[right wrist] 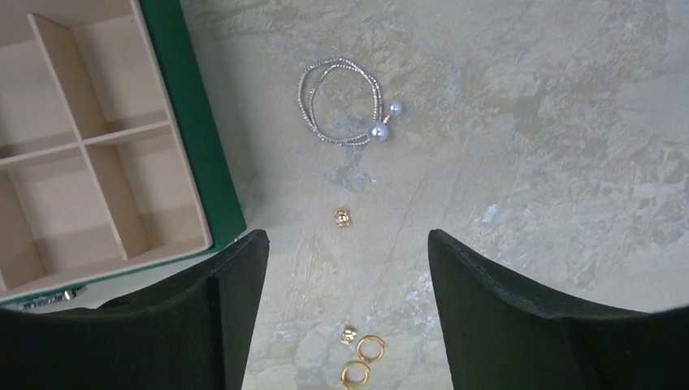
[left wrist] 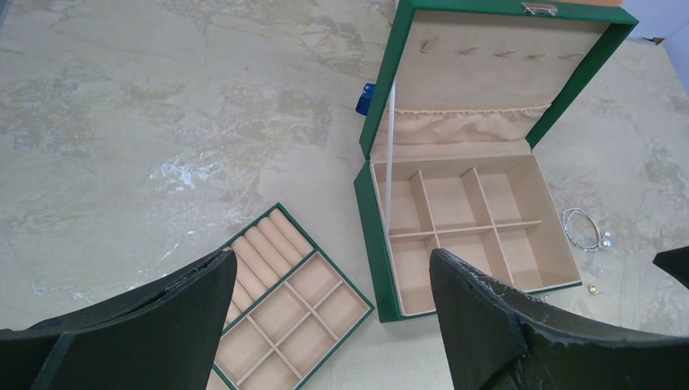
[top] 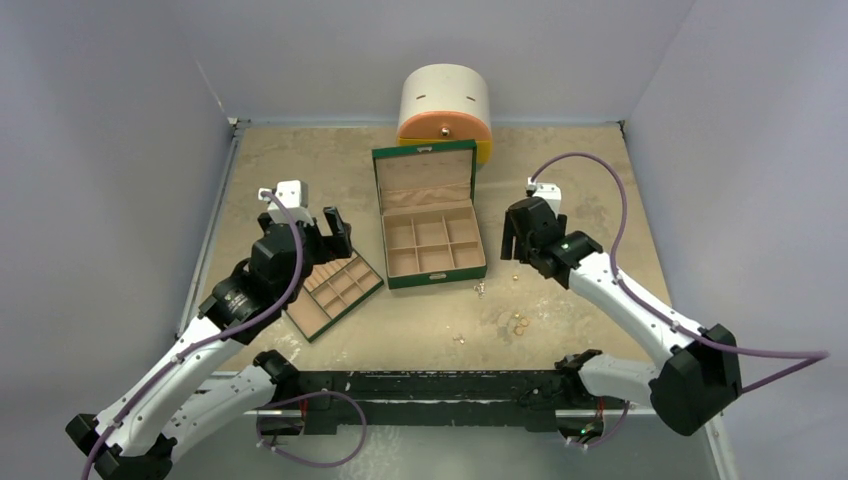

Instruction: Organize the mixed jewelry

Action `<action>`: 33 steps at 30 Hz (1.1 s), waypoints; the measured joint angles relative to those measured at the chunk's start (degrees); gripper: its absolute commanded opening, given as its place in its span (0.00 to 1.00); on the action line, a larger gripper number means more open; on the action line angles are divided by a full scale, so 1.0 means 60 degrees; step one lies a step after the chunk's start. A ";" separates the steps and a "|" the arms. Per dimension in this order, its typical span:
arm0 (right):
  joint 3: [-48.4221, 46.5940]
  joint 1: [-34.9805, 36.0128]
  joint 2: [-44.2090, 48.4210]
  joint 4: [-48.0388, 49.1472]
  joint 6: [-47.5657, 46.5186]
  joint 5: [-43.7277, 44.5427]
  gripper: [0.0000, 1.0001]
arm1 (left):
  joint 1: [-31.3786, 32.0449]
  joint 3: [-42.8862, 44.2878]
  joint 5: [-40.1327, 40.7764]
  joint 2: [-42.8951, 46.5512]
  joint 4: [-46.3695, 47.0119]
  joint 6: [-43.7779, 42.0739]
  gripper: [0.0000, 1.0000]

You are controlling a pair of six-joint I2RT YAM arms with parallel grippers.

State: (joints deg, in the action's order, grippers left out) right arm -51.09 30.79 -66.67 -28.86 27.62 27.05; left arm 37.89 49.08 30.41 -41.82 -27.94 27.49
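Containers:
- Green box (top: 437,281) (left wrist: 370,236) (right wrist: 191,122), centre of the surface (top: 300,170), lid upright, gathered tan pocket inside the lid. Six tan compartments, all bare.
- Loose divider tray (top: 335,295) (left wrist: 280,313), green-edged, lying askew just left of the box. Tan ring rolls and square cells side by side at one end, a plain open compartment at the other, nothing in any of them.
- Round cream-and-orange case (top: 445,105), behind the box against the back wall, closed.

Mixed jewelry (top: 519,322), all loose on the surface right of and in front of the box, none in a compartment:
- Silvery double loop (right wrist: 378,132) (left wrist: 605,238) with two pearl-like beads, near the box's right wall.
- Tiny gold bead (right wrist: 343,218), nearer than the loop and apart from it.
- Two gold rings (right wrist: 359,349), touching or nearly so, with a small gold bit (right wrist: 348,335) just beside.
- Small silvery bit (top: 480,290), close to the box's front right corner.

Left jaws: spread wide, empty, above the divider tray.
Right jaws: spread wide, holding nothing, above the scattered pieces beside the box.
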 measured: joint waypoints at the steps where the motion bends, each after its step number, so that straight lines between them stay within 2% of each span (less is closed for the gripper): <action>1: 0.0004 -0.0091 -0.0138 0.0073 0.0029 -0.0033 0.72 | 0.0000 0.0000 0.0000 0.0000 0.0000 0.0000 0.88; 20: 0.0390 -0.1774 -0.2393 0.1701 0.0404 -0.0951 0.47 | 0.0000 0.0000 0.0000 0.0157 0.0000 0.0000 0.88; 33: 0.0404 -0.2328 -0.3348 0.2539 0.0820 -0.1468 0.38 | 0.0000 0.0000 0.0000 0.0157 0.0000 0.0000 0.88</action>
State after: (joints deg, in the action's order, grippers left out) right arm -48.66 16.82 -86.76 -13.63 32.53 18.24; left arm 37.89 49.08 30.41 -40.88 -27.94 27.49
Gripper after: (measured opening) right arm 0.403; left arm 0.881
